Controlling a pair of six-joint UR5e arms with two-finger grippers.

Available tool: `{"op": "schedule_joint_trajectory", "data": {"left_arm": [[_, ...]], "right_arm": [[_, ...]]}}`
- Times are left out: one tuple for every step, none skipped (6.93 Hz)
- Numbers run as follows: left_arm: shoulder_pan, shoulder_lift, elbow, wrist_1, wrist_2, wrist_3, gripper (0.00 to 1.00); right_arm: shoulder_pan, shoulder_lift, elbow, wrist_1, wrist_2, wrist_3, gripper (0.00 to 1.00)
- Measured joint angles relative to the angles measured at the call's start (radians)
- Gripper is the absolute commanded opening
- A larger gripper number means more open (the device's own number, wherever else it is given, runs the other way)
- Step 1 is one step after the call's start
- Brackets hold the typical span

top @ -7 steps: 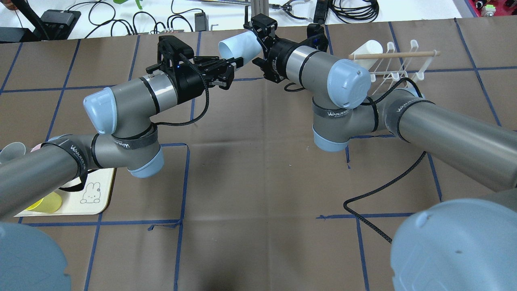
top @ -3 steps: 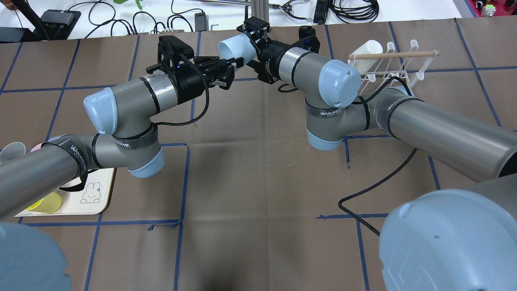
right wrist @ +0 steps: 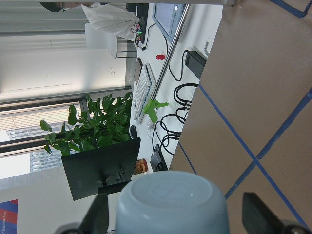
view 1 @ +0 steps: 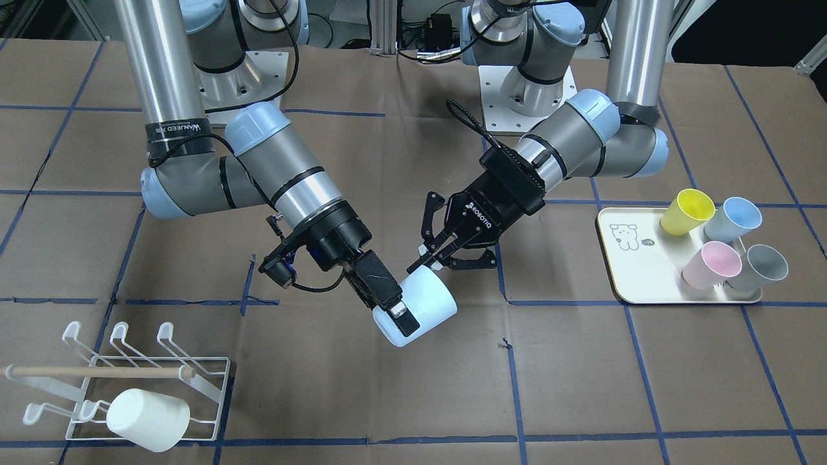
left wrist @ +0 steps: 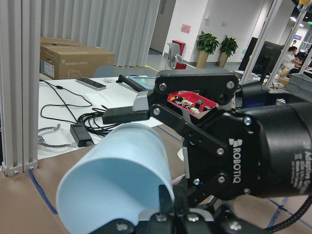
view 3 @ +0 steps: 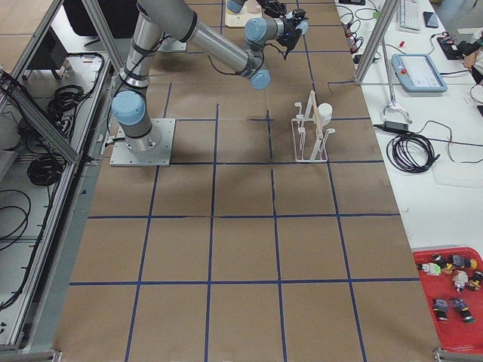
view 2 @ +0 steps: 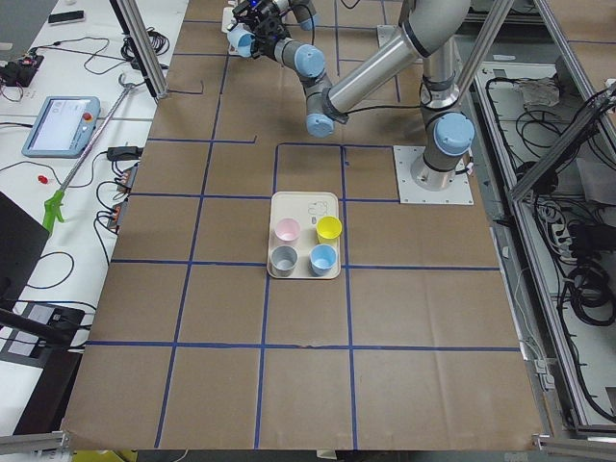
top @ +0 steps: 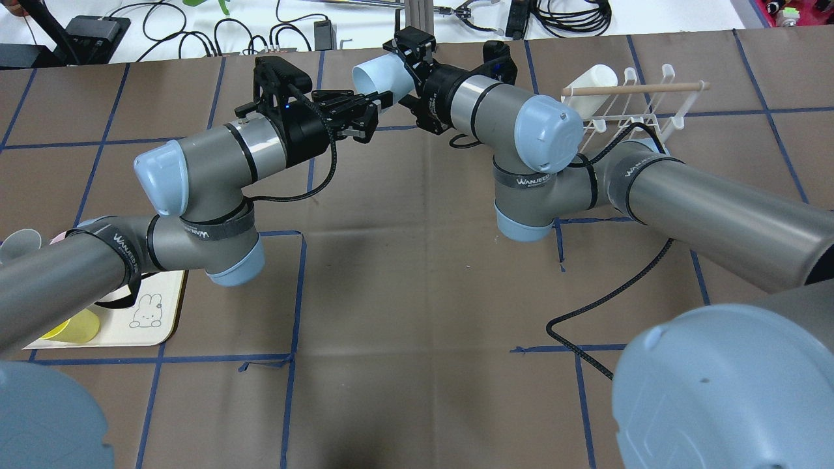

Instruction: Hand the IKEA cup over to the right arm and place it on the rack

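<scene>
My left gripper is shut on a pale blue cup (top: 381,73) and holds it above the table's far middle, with its open end towards the left gripper. In the front view one right finger (view 1: 391,300) lies across the cup (view 1: 423,303). The right wrist view shows the cup's base (right wrist: 170,200) between both fingers. My right gripper is open, with its fingertips beside the cup. The left wrist view shows the cup (left wrist: 117,175) close in front. The white wire rack (top: 625,111) with its wooden dowel stands at the far right.
A white cup (view 1: 148,420) lies on the rack (view 1: 207,387). A cream tray (view 1: 639,271) on the robot's left holds yellow (view 1: 688,212), blue (view 1: 733,218), pink (view 1: 711,263) and grey (view 1: 759,268) cups. A black cable (top: 606,299) trails over the table under the right arm.
My right arm has shifted a little left and farther from the camera with its gripper open. The left arm stays still with the cup in its grip.
</scene>
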State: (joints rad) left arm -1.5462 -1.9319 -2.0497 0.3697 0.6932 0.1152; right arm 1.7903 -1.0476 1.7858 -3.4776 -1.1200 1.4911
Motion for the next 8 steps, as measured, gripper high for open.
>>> {"op": "schedule_joint_trajectory", "data": {"left_arm": [[0.000, 0.000, 0.000, 0.000, 0.001, -0.003, 0.04], [0.000, 0.001, 0.000, 0.000, 0.001, -0.005, 0.08], [0.000, 0.002, 0.001, 0.000, 0.002, -0.007, 0.16], [0.000, 0.004, 0.001, 0.000, 0.003, -0.014, 0.22], [0.000, 0.006, 0.002, 0.000, 0.003, -0.024, 0.30], [0.000, 0.006, 0.004, 0.000, 0.003, -0.030, 0.46], [0.000, 0.007, 0.005, 0.000, 0.004, -0.033, 0.59], [0.000, 0.006, 0.007, 0.000, 0.009, -0.033, 0.79]], "right_arm": [[-0.001, -0.002, 0.000, 0.000, -0.001, 0.000, 0.63], [-0.001, -0.003, 0.000, 0.000, -0.001, 0.001, 0.58], [-0.002, -0.004, -0.001, 0.000, 0.000, 0.000, 0.52], [-0.002, -0.004, -0.001, 0.000, 0.000, 0.000, 0.49], [-0.002, -0.005, -0.001, 0.000, 0.000, 0.000, 0.47], [-0.002, -0.006, -0.001, 0.000, 0.000, 0.000, 0.47], [-0.002, -0.007, -0.001, 0.000, 0.000, 0.001, 0.46], [-0.002, -0.007, 0.000, 0.000, 0.000, 0.001, 0.44]]}}
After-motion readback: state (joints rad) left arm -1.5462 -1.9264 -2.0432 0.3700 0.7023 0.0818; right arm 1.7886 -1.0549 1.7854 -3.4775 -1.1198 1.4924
